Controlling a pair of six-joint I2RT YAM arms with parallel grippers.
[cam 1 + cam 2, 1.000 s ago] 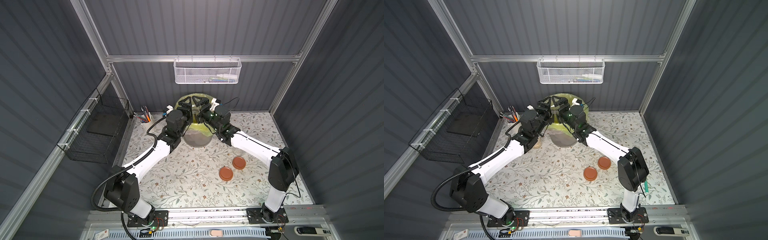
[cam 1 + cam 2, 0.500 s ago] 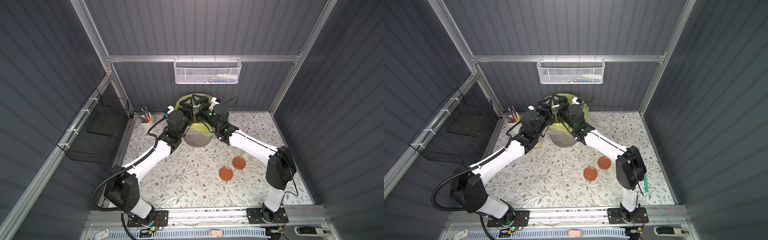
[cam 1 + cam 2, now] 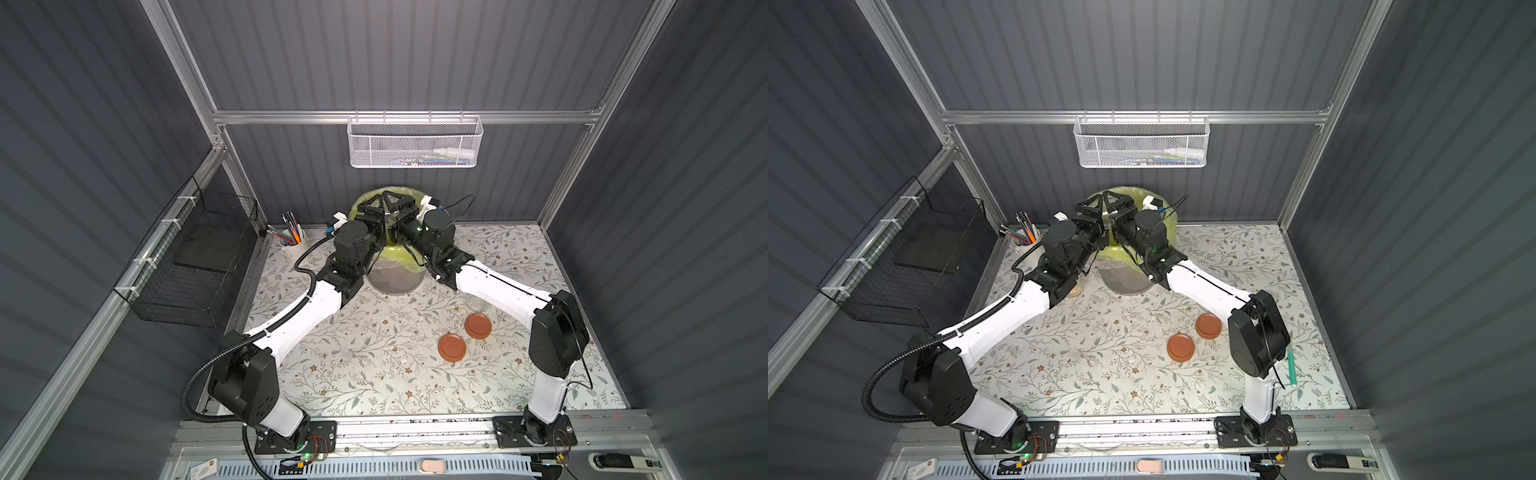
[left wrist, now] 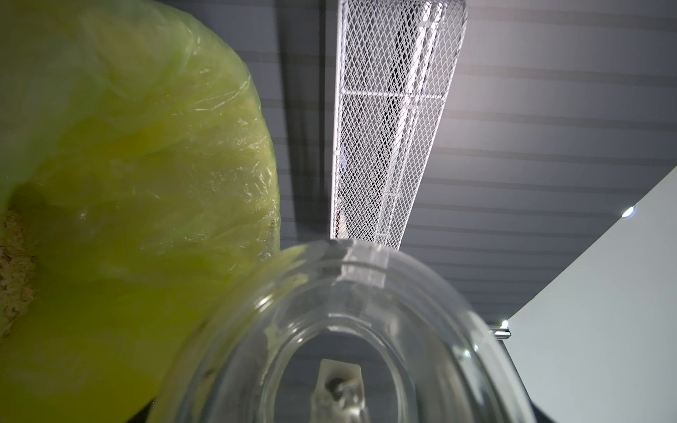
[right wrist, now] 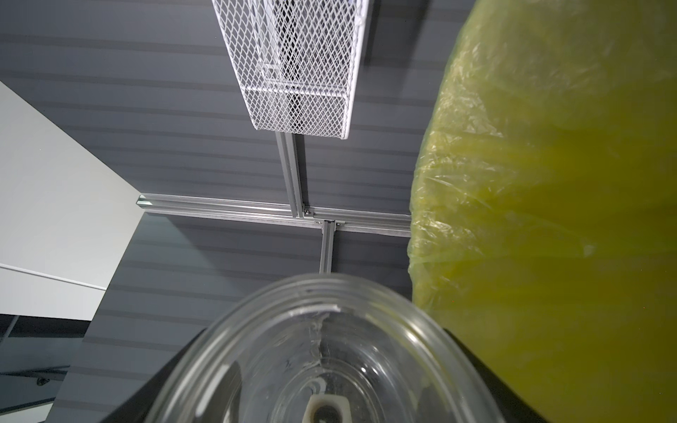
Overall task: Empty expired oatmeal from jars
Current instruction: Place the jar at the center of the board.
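- Glass was my worry: the jar (image 4: 348, 329) hung in the air over the bin (image 3: 395, 278). Its smooth round walls, pinched from the sides, could have slid free and dropped into the bag (image 3: 409, 259) or struck the rim.
- With both hands crowded round what looked like one jar, a pull from either before the other had a firm hold could have twisted it loose or knocked the fingers together.
- Thin plastic lay just beside the fingers, so a careless withdrawal could have snagged it and dragged the bin.
- I judged the jar to be tipped roughly on its side, clear and empty-looking. The oatmeal (image 4: 14, 256) lay as a pale grainy heap down in the bag.
- My left hand (image 3: 376, 205) reached over the bin from its own side, clamped on the jar as far as I could judge.
- My right hand (image 3: 402, 205) mirrored it, with its fingers flanking the glass in the right wrist view. I could not tell whether it was gripping.
- Two brown lids (image 3: 452, 347) lay loose on the tabletop (image 3: 374, 374), well apart from the bin.
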